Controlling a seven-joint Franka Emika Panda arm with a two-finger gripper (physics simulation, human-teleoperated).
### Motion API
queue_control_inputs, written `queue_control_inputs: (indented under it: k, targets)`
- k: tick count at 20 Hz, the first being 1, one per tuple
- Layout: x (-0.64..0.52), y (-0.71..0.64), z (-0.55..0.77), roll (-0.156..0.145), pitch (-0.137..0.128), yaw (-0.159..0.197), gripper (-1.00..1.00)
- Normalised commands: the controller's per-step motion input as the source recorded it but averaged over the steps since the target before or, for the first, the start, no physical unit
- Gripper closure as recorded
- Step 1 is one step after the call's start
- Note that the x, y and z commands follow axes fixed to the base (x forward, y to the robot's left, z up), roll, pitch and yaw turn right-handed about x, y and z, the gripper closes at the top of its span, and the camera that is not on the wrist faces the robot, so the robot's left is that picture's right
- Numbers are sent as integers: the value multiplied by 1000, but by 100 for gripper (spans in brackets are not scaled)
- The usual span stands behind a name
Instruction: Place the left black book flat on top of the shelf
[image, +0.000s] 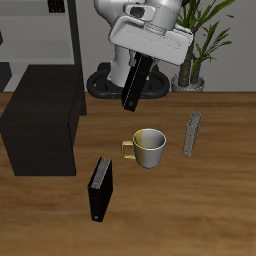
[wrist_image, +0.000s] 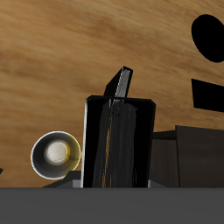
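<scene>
My gripper (image: 138, 60) is shut on the left black book (image: 134, 84), a slim, tall dark book. It hangs tilted in the air above the table, behind the mug and beside the shelf. In the wrist view the book (wrist_image: 121, 142) fills the middle, held upright between the jaws. The shelf (image: 42, 128) is a large matte black box with a flat, bare top. Its edge shows in the wrist view (wrist_image: 199, 153). The book is off to the side of the shelf, not over it.
A cream mug (image: 149, 146) with a yellow handle stands under and in front of the held book; it also shows in the wrist view (wrist_image: 55, 153). A thicker black book (image: 100, 188) stands near the front edge. A thin grey slab (image: 194, 132) stands beside the mug. Grey open shelving (image: 40, 35) and a plant (image: 205, 40) are at the back.
</scene>
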Motion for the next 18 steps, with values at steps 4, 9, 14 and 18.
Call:
queue_control_inputs:
  k: [4,9,14,18]
  targets:
    - [77,-558,12,-170,6,4,100]
    - [34,-420,20,-116,-6,30,100]
    - [-29,-556,175,-146,-47,33,100]
    - [-104,-674,96,-168,-41,28,100]
